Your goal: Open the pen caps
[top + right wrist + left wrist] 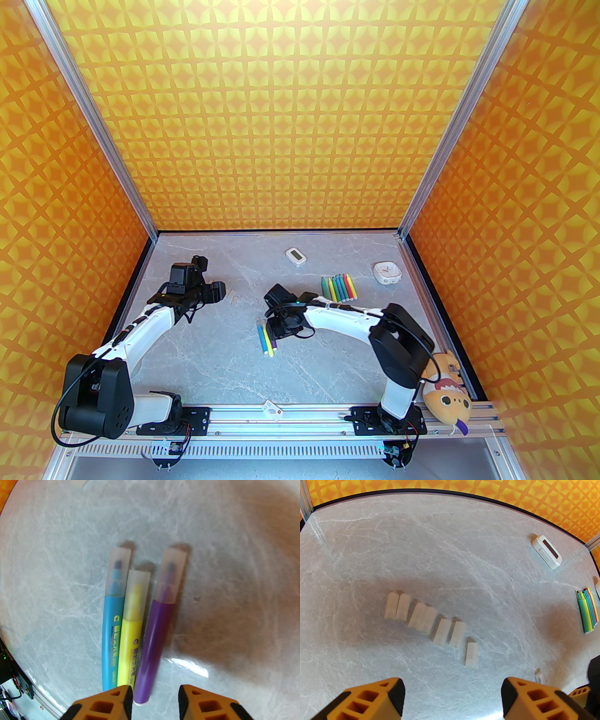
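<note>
Seven frosted pen caps [426,620] in a row, three capped pens [131,639]

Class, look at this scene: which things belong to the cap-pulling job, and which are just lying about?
Job: capped pens, uncapped pens, loose caps.
Lying about: white display gadget, white clock, plush toy.
</note>
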